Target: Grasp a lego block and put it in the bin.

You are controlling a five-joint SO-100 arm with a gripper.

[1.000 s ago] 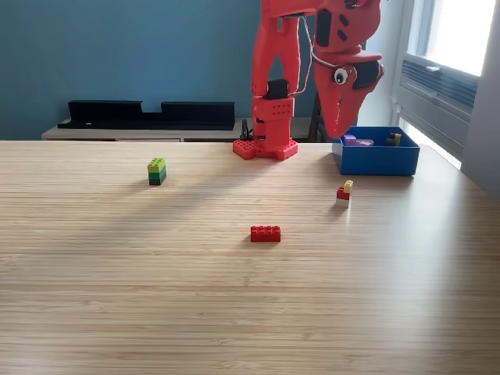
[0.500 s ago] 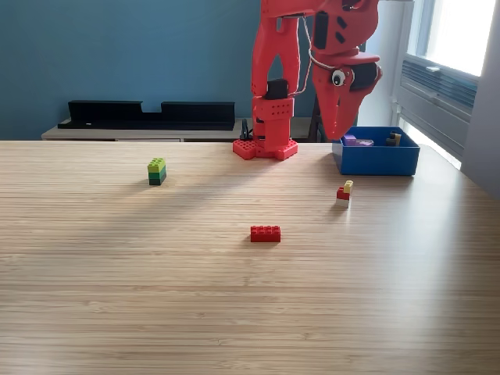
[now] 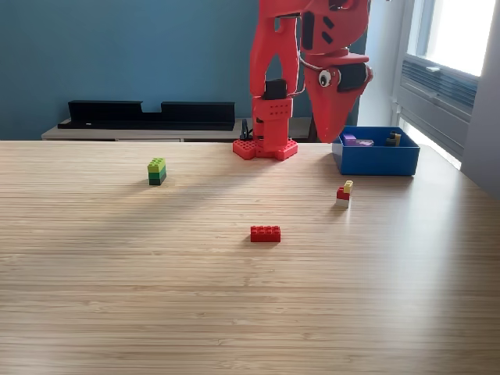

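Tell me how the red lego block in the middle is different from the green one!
The red lego block is one flat, long brick lying low on the wooden table; the green lego block is a small stack, taller than wide. The red one is a single colour; the green one is lime on top and darker green below. Red lies nearer the camera, green farther back towards the exterior view's left. Both sit loose on the table, outside the blue bin.

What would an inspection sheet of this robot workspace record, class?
Surface: wooden table, bare in front.
Job's things: red lego brick at centre; green stacked blocks towards the exterior view's left; small red, yellow and white block cluster in front of the blue bin, which holds a few pieces.
Clutter: long black tray on the shelf behind.
Grippers: claw raised beside the bin, empty, jaws look shut.
Cables: thin wire on the arm.
Surroundings: blue wall, window.
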